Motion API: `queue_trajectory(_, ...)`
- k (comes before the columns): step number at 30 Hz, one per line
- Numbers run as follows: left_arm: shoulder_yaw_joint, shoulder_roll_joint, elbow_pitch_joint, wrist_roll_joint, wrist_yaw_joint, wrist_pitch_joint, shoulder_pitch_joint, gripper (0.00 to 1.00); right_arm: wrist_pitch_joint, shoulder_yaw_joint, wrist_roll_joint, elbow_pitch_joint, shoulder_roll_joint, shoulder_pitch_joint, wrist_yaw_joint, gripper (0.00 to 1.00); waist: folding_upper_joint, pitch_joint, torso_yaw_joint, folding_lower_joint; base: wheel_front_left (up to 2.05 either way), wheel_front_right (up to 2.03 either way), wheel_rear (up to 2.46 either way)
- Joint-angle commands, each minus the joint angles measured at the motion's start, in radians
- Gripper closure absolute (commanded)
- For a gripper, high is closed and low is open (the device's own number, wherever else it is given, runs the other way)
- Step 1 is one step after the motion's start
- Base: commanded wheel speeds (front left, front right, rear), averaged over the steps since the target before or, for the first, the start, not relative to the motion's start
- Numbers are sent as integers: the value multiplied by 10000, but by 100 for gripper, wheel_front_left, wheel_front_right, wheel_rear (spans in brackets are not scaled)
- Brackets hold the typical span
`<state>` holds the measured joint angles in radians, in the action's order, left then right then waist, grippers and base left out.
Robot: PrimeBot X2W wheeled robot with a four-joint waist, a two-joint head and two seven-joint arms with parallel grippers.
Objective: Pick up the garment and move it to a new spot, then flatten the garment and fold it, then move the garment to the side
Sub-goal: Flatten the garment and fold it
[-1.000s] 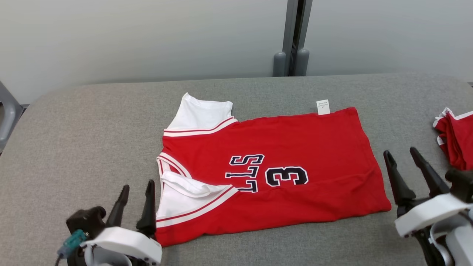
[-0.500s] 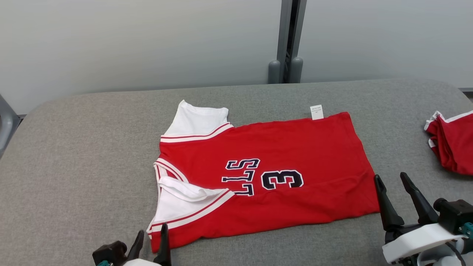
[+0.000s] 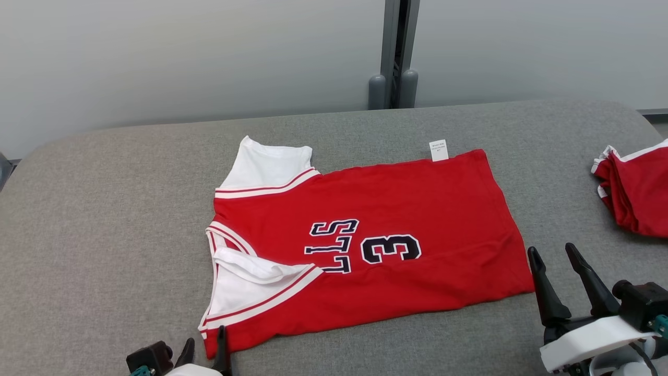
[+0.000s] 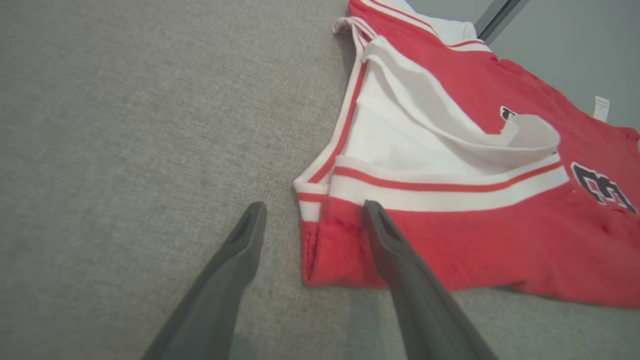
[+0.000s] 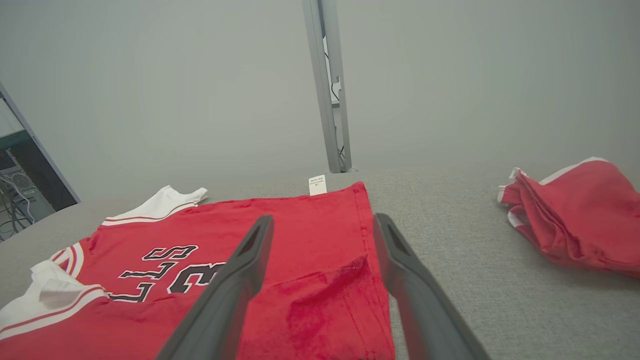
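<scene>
The garment [image 3: 396, 209] lies spread on the grey padded table [image 3: 104, 209], a red jersey with black letters and a 3, collar to the left, white tag [image 3: 438, 150] on its far edge. Its near white sleeve [image 3: 245, 282] is bunched and folded over. My left gripper [image 3: 206, 337] is open at the garment's near left corner; in the left wrist view the left gripper [image 4: 314, 205] straddles that corner of the garment [image 4: 475, 240], one finger above the red cloth. My right gripper [image 3: 550, 249] stands open beside the hem's near right corner; in the right wrist view the right gripper [image 5: 323, 217] frames the hem of the garment [image 5: 200, 225].
A second, crumpled red garment with white trim [image 3: 636, 193] [image 5: 575, 215] lies at the table's right edge. A grey post [image 3: 391, 52] stands against the pale wall behind the table. Bare grey surface stretches left of the jersey and along its far side.
The camera has shifted. My left gripper has drawn back from beside the near sleeve to the garment's near left corner. My right gripper has pulled back along the hem. The garment has not moved.
</scene>
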<state>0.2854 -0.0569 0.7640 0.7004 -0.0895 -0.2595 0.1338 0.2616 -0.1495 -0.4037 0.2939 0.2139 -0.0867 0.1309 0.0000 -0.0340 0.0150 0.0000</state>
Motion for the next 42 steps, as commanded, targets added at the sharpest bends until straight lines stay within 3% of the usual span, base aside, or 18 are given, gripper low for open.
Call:
queue_trajectory(1,59,-22,203,83,50,66,148,0,44,15,24,-21,69,27,-4,0,0,-27,-19,0,0,0,0)
queue_trajectory(7,273,31,928,243,240,274,470,0,44,56,63,-7,25,-24,-4,0,0,-107,-54,0,0,0,0)
queue_trajectory(8,322,37,1025,269,285,316,511,16,44,62,70,-14,15,-33,-2,0,0,-124,-54,0,0,0,0)
queue_trajectory(9,368,44,1136,272,306,345,547,54,44,76,71,-21,7,-38,-2,0,0,-140,-51,0,0,0,0)
queue_trajectory(10,419,57,1226,283,361,381,580,73,44,89,71,-26,-4,-45,-4,0,0,-154,-45,0,0,0,0)
queue_trajectory(11,465,67,1295,313,419,419,600,100,44,98,70,-32,-13,-49,-4,0,0,-165,-39,0,0,0,0)
queue_trajectory(16,589,51,1407,347,661,324,785,100,44,203,89,81,-40,-39,-4,0,0,-189,19,0,0,0,0)
queue_trajectory(24,499,-275,591,-425,366,-49,1054,100,46,693,-206,1273,-328,-111,-4,0,0,-111,202,0,0,0,0)
queue_trajectory(32,411,-454,-804,-1377,235,-58,686,100,-308,1083,-1393,3292,-745,-721,-4,0,0,-144,555,0,0,0,0)
queue_trajectory(42,479,-409,-1387,-1750,310,-61,509,100,-979,1175,-3462,5043,-1030,-1666,-2,0,0,-426,919,0,0,0,0)
